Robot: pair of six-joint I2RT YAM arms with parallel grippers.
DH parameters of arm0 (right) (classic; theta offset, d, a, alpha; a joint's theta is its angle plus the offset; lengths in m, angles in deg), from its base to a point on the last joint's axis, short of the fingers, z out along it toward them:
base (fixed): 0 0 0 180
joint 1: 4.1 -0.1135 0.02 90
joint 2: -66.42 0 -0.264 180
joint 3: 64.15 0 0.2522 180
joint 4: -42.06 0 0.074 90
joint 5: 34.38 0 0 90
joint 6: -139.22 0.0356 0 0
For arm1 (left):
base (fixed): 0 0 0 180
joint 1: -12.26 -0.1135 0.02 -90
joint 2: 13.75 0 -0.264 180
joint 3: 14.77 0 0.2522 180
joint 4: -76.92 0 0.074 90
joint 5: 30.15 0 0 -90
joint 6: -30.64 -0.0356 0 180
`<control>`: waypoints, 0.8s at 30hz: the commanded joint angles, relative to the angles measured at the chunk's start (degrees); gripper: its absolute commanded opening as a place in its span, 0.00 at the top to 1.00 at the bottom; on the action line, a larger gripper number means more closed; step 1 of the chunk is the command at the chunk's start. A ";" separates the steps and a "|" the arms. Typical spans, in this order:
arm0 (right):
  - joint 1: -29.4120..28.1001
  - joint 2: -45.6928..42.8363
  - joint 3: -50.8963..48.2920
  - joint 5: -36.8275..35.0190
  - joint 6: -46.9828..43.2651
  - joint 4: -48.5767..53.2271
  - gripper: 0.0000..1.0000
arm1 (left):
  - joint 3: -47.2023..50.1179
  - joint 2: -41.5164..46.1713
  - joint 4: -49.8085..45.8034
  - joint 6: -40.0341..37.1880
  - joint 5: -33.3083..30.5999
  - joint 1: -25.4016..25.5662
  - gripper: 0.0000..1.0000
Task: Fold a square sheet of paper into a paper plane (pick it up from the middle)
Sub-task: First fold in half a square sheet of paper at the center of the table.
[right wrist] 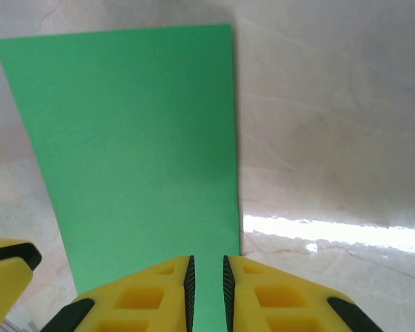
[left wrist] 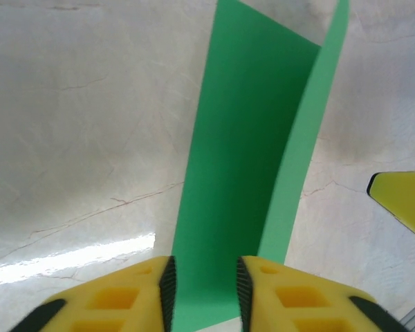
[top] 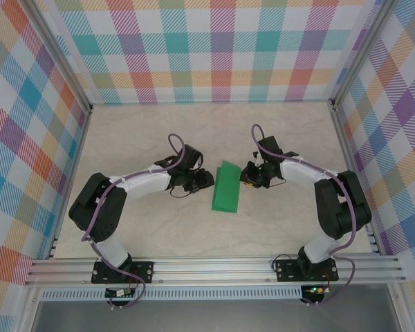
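At mid-table, between the two claws, the square sheet of paper (top: 227,187) lies folded in half, one flap lifted off the other. The left gripper (left wrist: 204,294) sits at its left edge, jaws parted and released, with green showing in the gap. The right gripper (right wrist: 207,294) faces it at the right edge, its jaws a slit apart, likewise released. Bare table (top: 194,124) lies open beyond the sheet's far and near edges.

Square sheet of paper (top: 227,188): thin green paper, matt, smooth. Worktop (top: 159,138): pale stone-look surface, smooth, glossy glare. End effector fingers (left wrist: 111,301): yellow plastic, matt; black ribbed pads (left wrist: 167,283).
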State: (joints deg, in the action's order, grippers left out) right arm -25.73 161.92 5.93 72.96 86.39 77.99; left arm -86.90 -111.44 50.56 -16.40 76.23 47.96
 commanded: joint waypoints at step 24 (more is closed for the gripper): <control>5.32 6.45 0.01 15.84 3.97 -14.17 1.00 | -6.31 -1.67 8.29 -0.30 10.75 -1.15 0.77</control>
State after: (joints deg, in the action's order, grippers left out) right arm -20.55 166.69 5.31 84.37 89.58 67.83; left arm -89.37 -115.09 59.94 -13.99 85.63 45.99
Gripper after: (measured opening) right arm 0.045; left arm 0.239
